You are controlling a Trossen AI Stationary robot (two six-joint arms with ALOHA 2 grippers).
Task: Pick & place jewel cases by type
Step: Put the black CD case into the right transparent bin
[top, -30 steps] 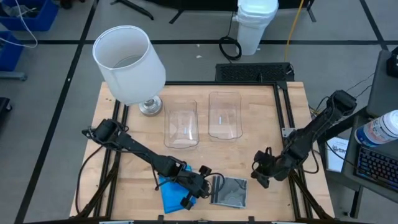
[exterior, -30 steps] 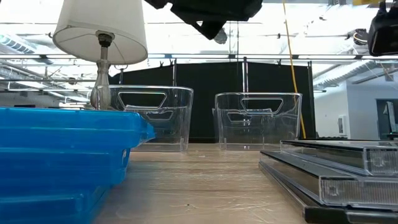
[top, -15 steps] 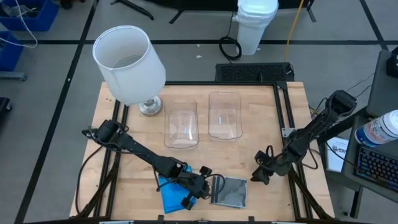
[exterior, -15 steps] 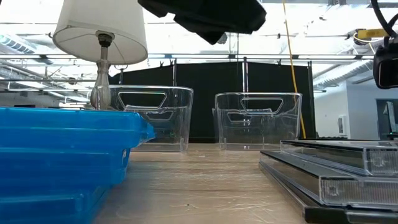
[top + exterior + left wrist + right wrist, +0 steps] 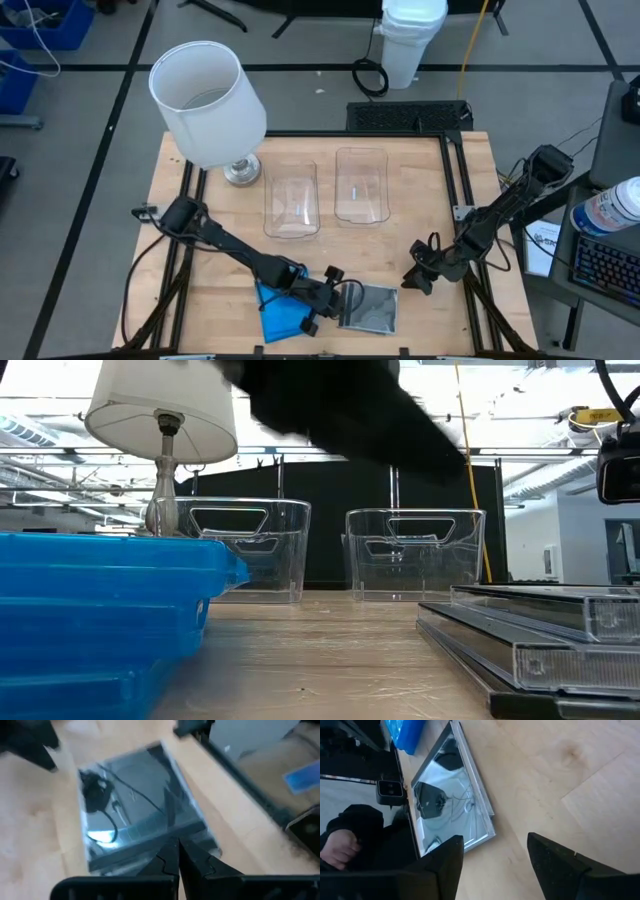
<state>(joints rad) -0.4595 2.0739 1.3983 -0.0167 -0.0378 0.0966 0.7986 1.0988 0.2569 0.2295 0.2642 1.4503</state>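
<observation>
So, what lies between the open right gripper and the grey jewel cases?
Only bare wooden table. In the high view, the right gripper hangs just beside the grey jewel cases, and nothing sits in that short stretch. The right wrist view shows the same.

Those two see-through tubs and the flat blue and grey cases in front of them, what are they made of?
The two tubs look like clear, glossy hard plastic: the dark backdrop shows through their walls. The blue cases seem opaque, smooth plastic. The grey cases look smoky translucent plastic; their top mirrors the room in the wrist views.
</observation>
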